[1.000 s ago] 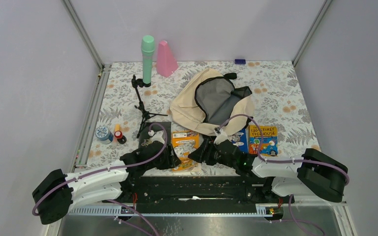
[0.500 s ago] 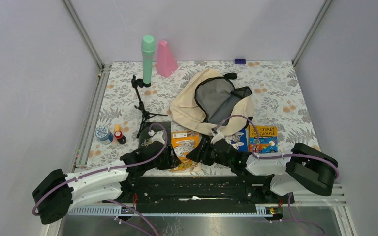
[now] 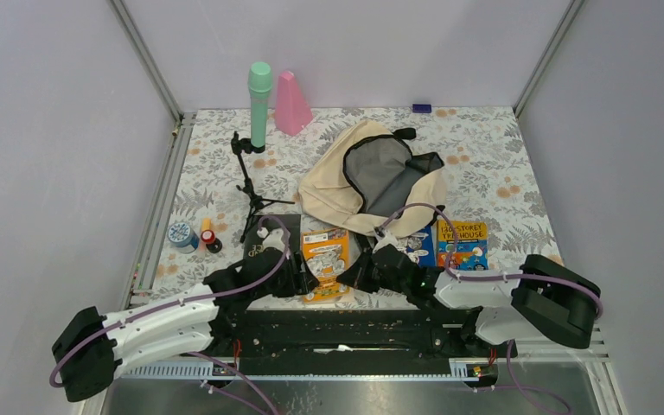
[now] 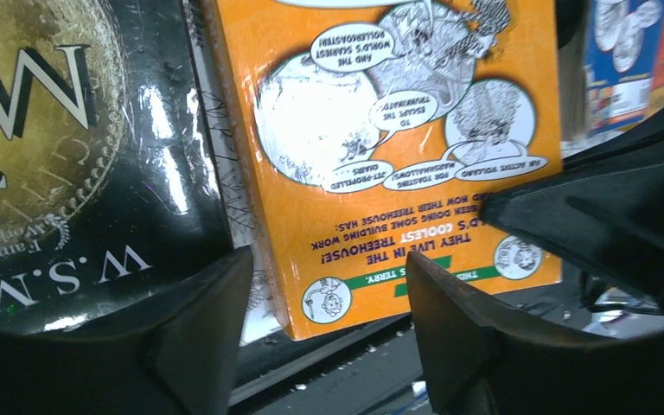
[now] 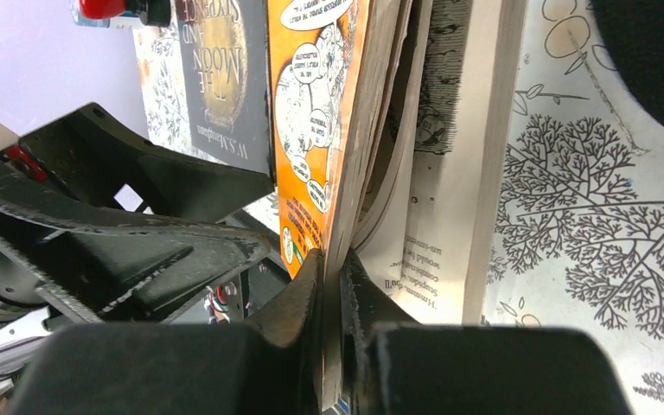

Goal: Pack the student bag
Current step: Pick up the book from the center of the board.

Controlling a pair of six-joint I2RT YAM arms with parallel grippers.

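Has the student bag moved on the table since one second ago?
No. The student bag lies just as far from the pink cone as before.

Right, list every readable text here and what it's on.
"THEY LIVE IN THE", "COOLEST TREEHOUSE!": orange book, upside down in the left wrist view.
"W.S.M": black book.
"THE MOON": black book, right wrist view.
"STOREY TREEHOUSE": blue book.
Orange book's speech bubbles: "AN ACTIVE VOLCANO", "FOR TOASTING MARSHMALLOWS!", "JET-PROPELLED CHAIRS", "AND THE WORLD'S SCARIEST ROLLERCOASTER!".
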